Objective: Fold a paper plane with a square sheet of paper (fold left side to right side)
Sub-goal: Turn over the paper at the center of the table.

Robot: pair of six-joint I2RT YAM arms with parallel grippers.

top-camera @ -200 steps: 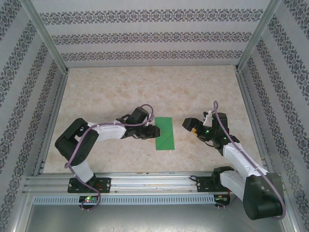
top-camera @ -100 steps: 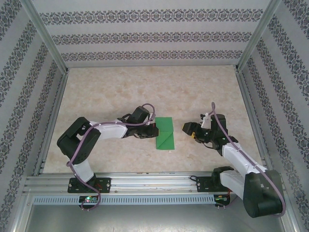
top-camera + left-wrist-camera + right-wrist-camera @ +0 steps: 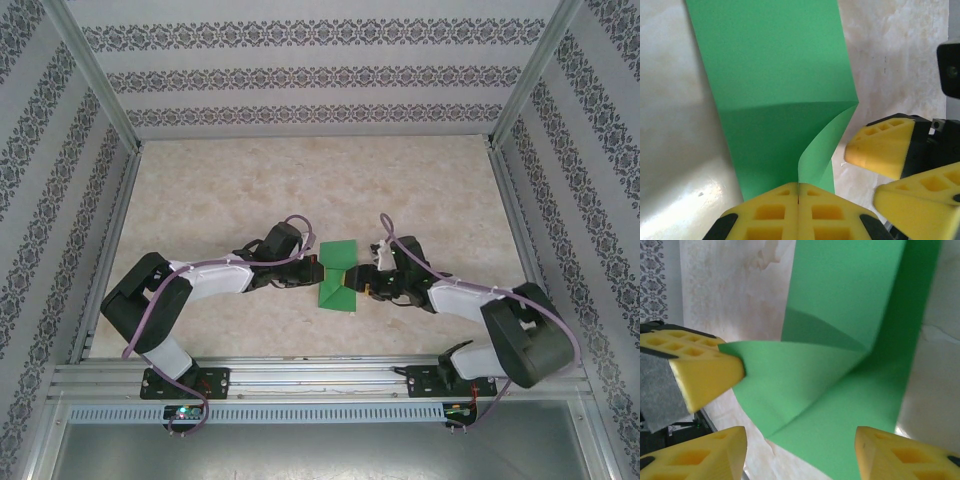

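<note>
Thin bright green paper sheet point(image 3: 338, 275) on pale marbled counter point(image 3: 300, 180), long axis near-to-far, between arms. Left end effector point(image 3: 798, 187) clamped on raised left edge (pads together). Right end effector point(image 3: 368, 283) wide, just beside right edge. Fold likely goes rightward.

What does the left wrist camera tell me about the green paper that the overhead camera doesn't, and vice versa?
Left wrist: up close, the left gripper is shut on a lifted flap of the green paper, and a crease runs across the sheet. Overhead: the left arm and right arm reach inward over the table between patterned walls. Shared: the paper, with the open right gripper close by.
</note>
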